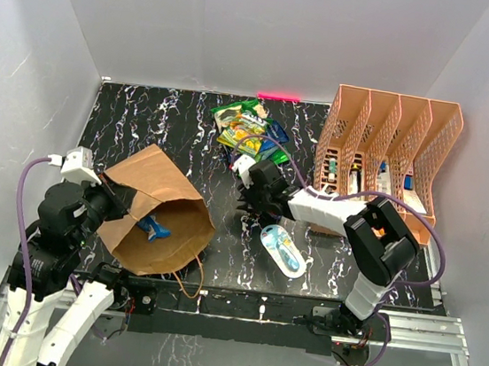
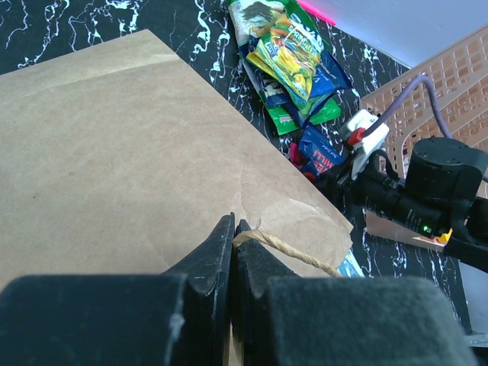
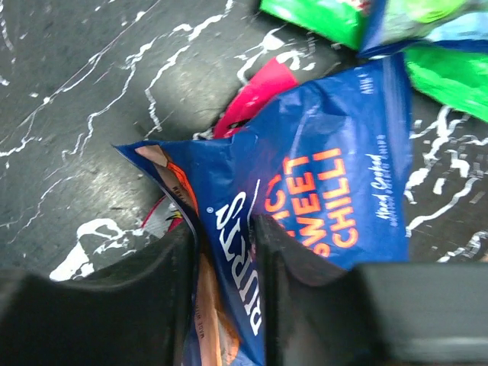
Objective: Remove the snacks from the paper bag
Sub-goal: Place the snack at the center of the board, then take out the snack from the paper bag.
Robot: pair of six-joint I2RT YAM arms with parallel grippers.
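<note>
Unloading looks well along: the right gripper [image 3: 225, 259] hangs low over the tabletop [image 3: 76, 114] with the dark blue packet [image 3: 328, 191] lying between its two fingers, a fold of foil filling the gap. Whether the jaws pinch it or merely flank it I cannot tell. Just ahead of its tips lie a red packet [image 3: 255, 95] and the green ones [image 3: 450, 88] of the pile. The left gripper [image 2: 233, 244] is clenched on the rim of the paper bag [image 2: 114, 152], right beside the twisted handle [image 2: 293, 252]. Inside the bag's mouth, below the left fingers, one blue snack [image 1: 154, 228] shows. Judged next: the right arm leaves this packet, lifts clear, then swings across and reaches into the mouth
</note>
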